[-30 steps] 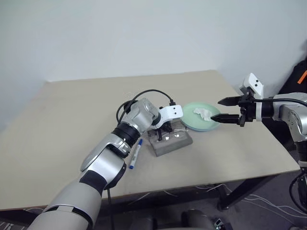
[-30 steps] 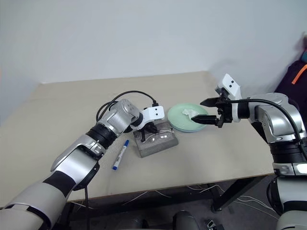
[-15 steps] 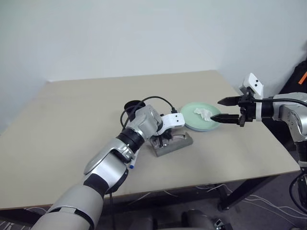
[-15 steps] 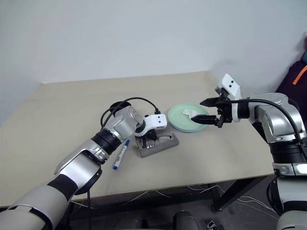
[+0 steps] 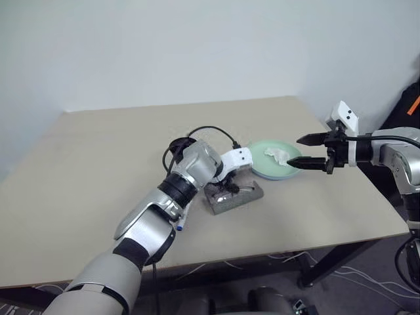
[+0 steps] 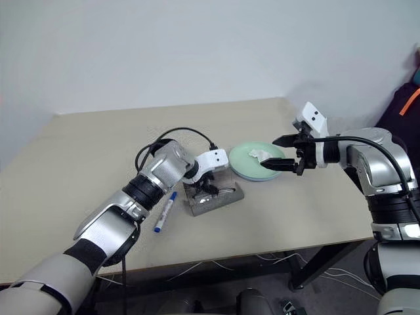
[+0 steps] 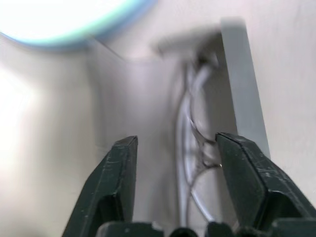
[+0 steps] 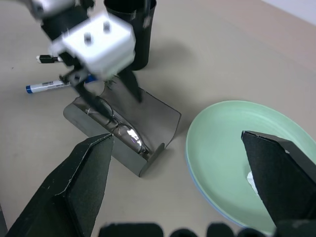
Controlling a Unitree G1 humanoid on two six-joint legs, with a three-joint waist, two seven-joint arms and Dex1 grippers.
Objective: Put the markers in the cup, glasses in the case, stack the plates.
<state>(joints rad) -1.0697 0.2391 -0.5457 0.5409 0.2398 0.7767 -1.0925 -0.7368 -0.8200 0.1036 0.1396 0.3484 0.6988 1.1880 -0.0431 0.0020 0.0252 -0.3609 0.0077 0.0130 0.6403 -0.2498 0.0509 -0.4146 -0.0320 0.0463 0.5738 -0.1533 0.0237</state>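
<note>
The grey case (image 5: 241, 195) lies open at mid-table with the clear-framed glasses (image 7: 193, 148) resting inside it. My left gripper (image 5: 226, 189) hovers just above them, open, a finger on either side of the frame. The black cup (image 8: 129, 24) stands right behind the case, partly hidden by my left arm. A blue-capped marker (image 6: 164, 211) lies on the table beside my left forearm, and a black-capped marker (image 8: 43, 59) lies just past it. The mint green plate (image 5: 262, 167) has a light blue rim showing beneath it. Above this plate my right gripper (image 5: 294, 151) hangs open and empty.
A crumpled white tissue (image 5: 278, 155) lies on the green plate. A black cable (image 5: 210, 130) loops over my left wrist. The table's right edge (image 5: 367, 177) is close to my right arm, and a dark bag with an orange strap (image 5: 410, 105) stands beyond it.
My left gripper's fingers have parted over the glasses in the case, and the hand has lifted slightly. The right arm has kept still.
</note>
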